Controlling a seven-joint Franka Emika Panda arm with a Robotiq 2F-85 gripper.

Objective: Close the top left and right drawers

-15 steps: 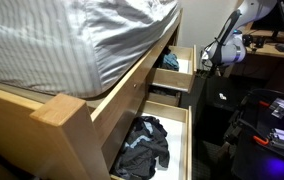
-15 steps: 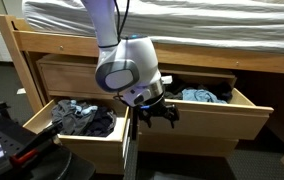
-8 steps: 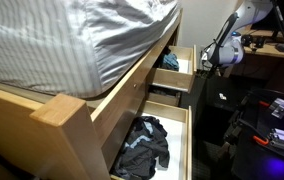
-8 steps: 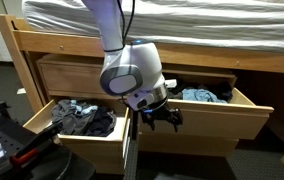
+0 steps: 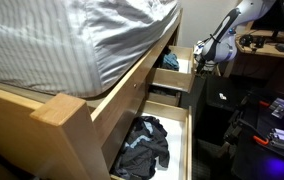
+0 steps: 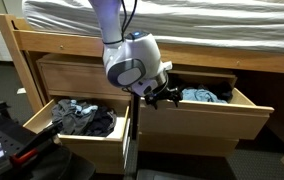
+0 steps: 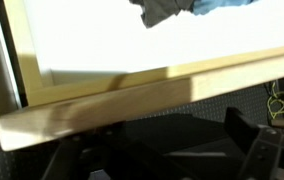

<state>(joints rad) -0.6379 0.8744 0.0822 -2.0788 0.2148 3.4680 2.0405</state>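
The pincer (image 6: 163,98), spread wide and empty, is hovering against the open drawer (image 6: 207,122) directly ahead, so a firm inward push looks due next.

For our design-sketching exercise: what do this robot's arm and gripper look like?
The arm is pale grey-white, with bulbous rounded joints and a circular grey cap. A thin black cable runs beside it. The gripper is black and angular.

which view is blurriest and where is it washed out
Wrist view is softest: the drawer front is smeared, its inside washed out white. In an exterior view the gripper is slightly blurred; in an exterior view the dark clothes sit in dim light.
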